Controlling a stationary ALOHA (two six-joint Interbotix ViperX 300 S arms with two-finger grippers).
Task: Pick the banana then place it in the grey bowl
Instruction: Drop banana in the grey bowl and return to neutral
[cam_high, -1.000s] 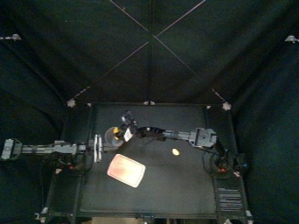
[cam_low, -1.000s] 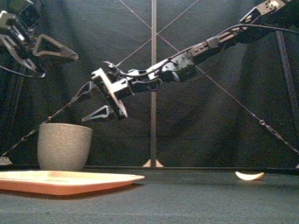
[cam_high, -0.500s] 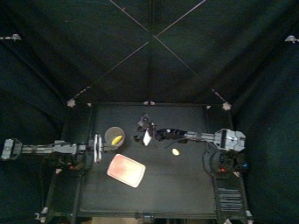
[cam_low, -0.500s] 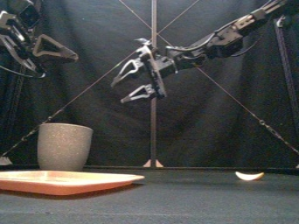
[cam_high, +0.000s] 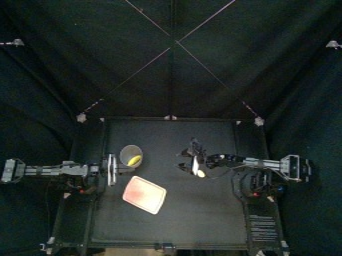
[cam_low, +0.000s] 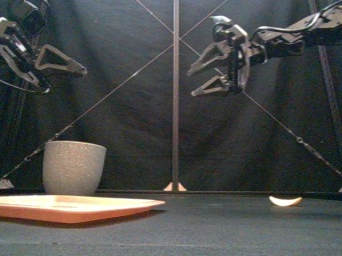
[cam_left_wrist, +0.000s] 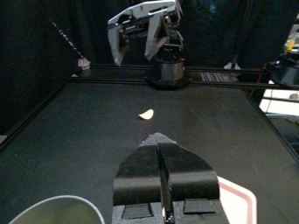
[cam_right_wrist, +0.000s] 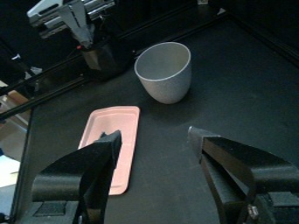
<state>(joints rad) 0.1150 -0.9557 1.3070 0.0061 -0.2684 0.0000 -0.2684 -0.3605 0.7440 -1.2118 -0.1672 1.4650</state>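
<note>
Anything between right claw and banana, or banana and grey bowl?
Nothing visible on either. Right claw hangs open, high up; banana lies in the grey bowl; the pink tray sits nearer the front than the line to the grey bowl.

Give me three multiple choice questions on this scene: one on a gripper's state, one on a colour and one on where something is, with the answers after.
1. The right gripper is:
A) shut on a toy
B) open and empty
C) shut on nothing

2. The flat tray is:
A) blue
B) green
C) pink

3. The banana lies:
A) on the tray
B) between the right gripper's jaws
C) in the grey bowl

Answers:
1 B: in the right wrist view its jaws stand apart with nothing between them.
2 C: the front view shows it pink.
3 C: it rests inside the grey bowl, apart from the tray.
</note>
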